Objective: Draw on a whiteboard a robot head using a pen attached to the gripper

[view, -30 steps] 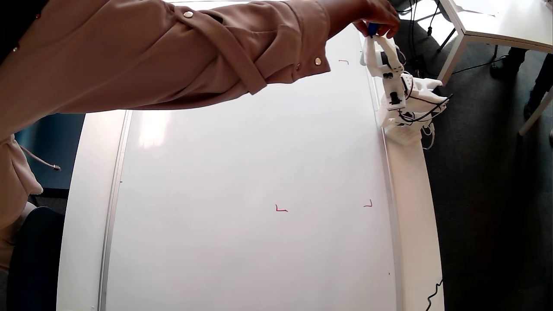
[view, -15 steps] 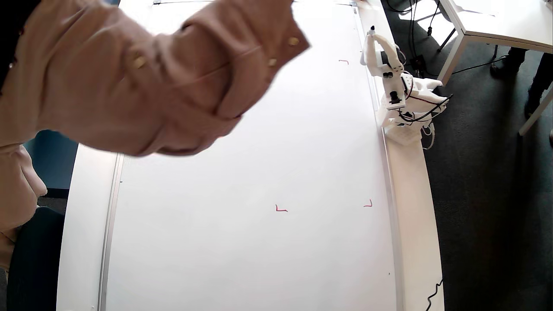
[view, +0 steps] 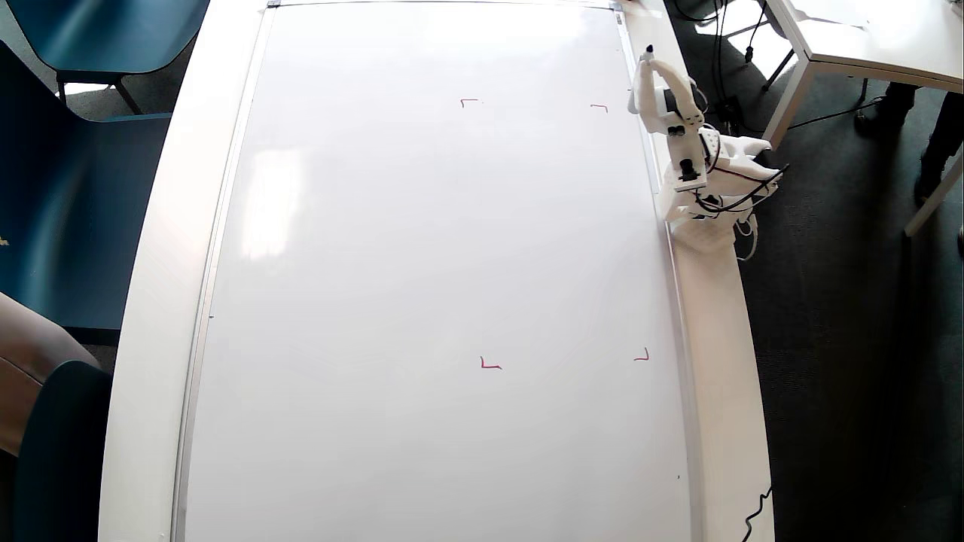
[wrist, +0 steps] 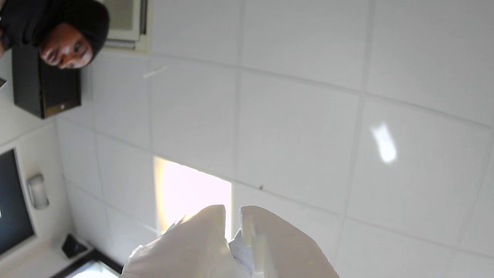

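The whiteboard fills the overhead view, glossy white, with small red corner marks and no blue lines on it. No robot head is in view. My white arm sits folded at the board's right edge. Its gripper points to the top of the overhead view, and the pen shows only as a small dark tip beyond the claw. In the wrist view the gripper faces the ceiling, its jaws nearly together over a pale bluish thing.
The arm's perforated base stands on the white table rim. Blue chairs and a person's sleeve are at the left. Another white table and floor cables lie to the right. A person's face shows in the wrist view.
The person's hand let go of the pen at the claw, and the sleeved arm drew back leftward off the board. My arm has not moved.
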